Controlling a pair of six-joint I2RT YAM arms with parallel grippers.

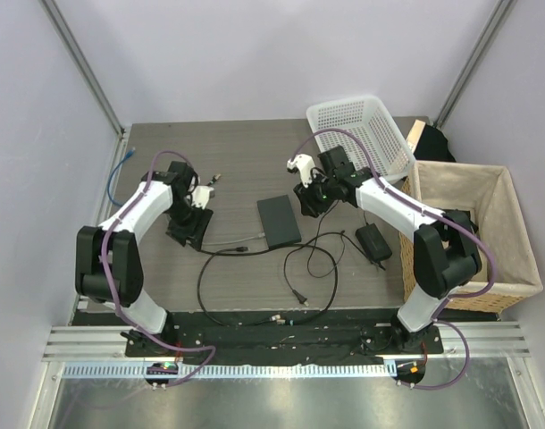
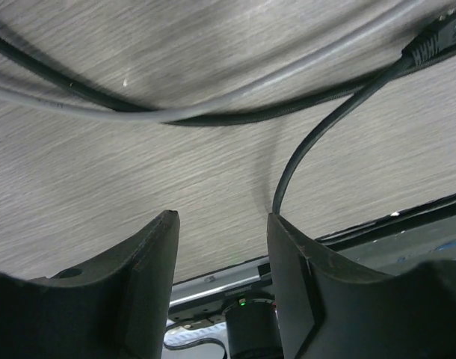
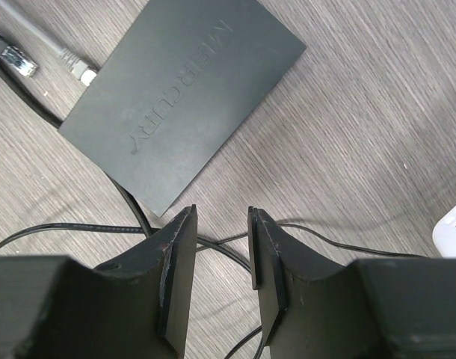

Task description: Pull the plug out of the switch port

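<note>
The flat dark-grey rectangular switch box lies in the middle of the grey wood-grain desk, and a grey cable's metal-tipped plug looks seated in its left-facing edge. The left gripper and right gripper both hover with jaws apart and empty. We should steady the box with the right, pinch the plug body with the left, and pull straight out.

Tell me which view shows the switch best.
The right wrist view: the switch fills much of the upper frame, with its MERCURY lettering readable. The top view shows it only as a small dark rectangle mid-table. The left wrist view shows cables and table, no switch.
</note>
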